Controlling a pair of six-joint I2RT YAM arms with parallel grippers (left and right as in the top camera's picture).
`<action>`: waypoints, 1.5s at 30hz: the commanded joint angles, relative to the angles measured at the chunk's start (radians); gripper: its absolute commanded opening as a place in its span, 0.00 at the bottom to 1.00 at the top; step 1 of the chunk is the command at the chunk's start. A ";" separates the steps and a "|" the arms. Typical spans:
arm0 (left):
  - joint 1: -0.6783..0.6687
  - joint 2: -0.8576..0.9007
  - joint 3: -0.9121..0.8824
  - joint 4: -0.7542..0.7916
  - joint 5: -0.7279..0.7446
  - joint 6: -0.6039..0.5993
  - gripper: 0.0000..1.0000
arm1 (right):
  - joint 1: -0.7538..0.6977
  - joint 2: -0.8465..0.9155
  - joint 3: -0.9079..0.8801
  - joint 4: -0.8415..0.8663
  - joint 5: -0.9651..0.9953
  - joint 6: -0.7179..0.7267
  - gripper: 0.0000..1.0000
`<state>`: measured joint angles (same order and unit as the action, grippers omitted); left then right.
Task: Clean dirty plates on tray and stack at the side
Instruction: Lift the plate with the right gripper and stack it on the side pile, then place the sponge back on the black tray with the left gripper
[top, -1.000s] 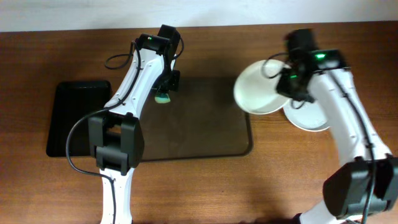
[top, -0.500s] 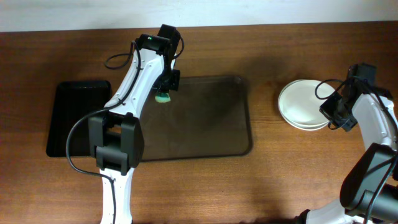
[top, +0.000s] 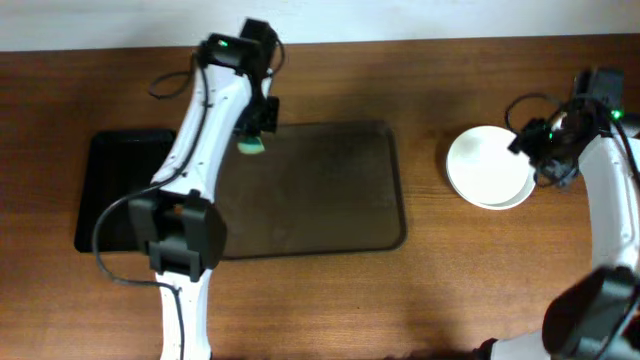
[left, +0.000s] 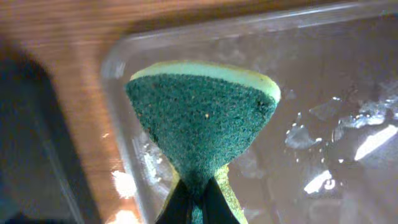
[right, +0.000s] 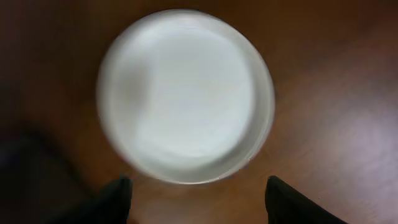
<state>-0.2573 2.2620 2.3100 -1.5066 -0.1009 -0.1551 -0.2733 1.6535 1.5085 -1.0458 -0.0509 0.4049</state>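
A stack of white plates (top: 488, 168) rests on the wooden table to the right of the tray (top: 330, 225). In the right wrist view the plates (right: 186, 93) lie just ahead of my right gripper (right: 199, 199). It is open, with its dark fingers (right: 115, 199) spread wide on either side and nothing between them. Seen from overhead, the right gripper (top: 530, 155) hovers at the stack's right edge. My left gripper (left: 198, 205) is shut on a green sponge (left: 202, 118) and holds it over the tray's far left corner (left: 118, 68). The left gripper (top: 252, 140) appears in the overhead view too.
A smaller black tray (top: 120, 190) lies left of the brown-grey tray. The brown-grey tray's surface (left: 323, 124) shows wet streaks and droplets. Cables trail from both arms near the table's far edge.
My right gripper carried a white plate from beside the tray onto the stack, opened and let it go. My left arm shifted slightly left and farther back with the sponge.
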 joint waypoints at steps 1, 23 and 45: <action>0.092 -0.150 0.055 -0.085 0.006 -0.017 0.01 | 0.120 -0.056 0.035 -0.016 -0.025 -0.035 0.70; 0.535 -0.265 -0.863 0.594 -0.038 -0.035 0.37 | 0.381 -0.041 0.034 -0.039 -0.021 -0.035 0.78; 0.520 -0.599 -0.465 0.375 0.000 -0.035 0.99 | 0.378 -0.490 0.528 -0.317 0.108 -0.128 0.98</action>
<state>0.2638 1.6608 1.8435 -1.1305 -0.1078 -0.1875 0.0990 1.2030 2.0296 -1.3617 0.0406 0.2699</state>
